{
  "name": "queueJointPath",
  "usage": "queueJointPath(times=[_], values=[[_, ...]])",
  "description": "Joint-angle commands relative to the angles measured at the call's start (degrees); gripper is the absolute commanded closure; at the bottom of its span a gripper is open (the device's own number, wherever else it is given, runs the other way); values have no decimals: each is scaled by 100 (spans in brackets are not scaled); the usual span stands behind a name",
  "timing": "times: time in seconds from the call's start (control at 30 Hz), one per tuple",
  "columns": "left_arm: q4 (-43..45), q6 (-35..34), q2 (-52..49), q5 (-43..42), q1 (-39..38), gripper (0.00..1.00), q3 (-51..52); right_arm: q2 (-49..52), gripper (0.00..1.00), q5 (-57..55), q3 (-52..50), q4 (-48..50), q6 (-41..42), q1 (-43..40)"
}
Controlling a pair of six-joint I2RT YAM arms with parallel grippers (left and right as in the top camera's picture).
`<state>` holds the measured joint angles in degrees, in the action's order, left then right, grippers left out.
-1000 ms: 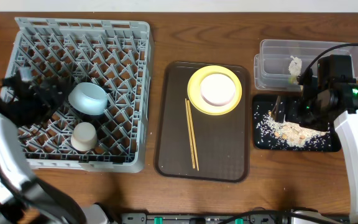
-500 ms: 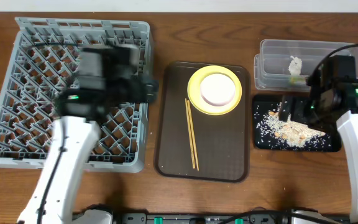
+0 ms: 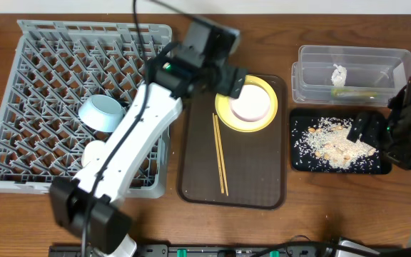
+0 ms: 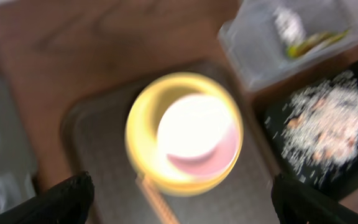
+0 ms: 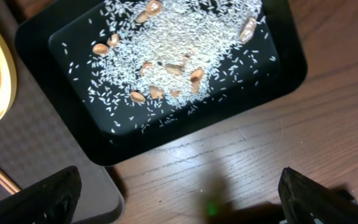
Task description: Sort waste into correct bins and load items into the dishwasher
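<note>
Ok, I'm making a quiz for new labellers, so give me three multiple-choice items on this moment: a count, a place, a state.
1. How many dishes sit in the dish rack? A none B two C four
2. Where do the chopsticks lie? A inside the dish rack B on the brown tray C leaning on the dish rack
3. How is the left gripper? A open and empty B shut on a chopstick C shut and empty
Answers: 1 B, only the light blue bowl and the white cup are there; 2 B, they lie side by side on its bare surface; 3 A, its jaws stand wide apart, nothing held.
</note>
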<state>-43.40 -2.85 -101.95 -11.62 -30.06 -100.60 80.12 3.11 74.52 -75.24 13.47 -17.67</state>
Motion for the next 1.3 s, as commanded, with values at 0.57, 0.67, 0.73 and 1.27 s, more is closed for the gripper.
queueJointPath(times=[0.57,0.67,0.73,1.27], values=[[313,584,-2216,120,-1064,8,-212,-39,1,-26,66,-28,63,-133],[321,584,-2295,317,-1069,9,-184,-39,1,-26,66,-31,61,-133],[319,586,-2339,420,-1069,11,-173,-39,1,-26,66,-26,63,-133],[319,584,-2704,713,-1069,16,-164,-39,1,-26,66,-37,63,-133]])
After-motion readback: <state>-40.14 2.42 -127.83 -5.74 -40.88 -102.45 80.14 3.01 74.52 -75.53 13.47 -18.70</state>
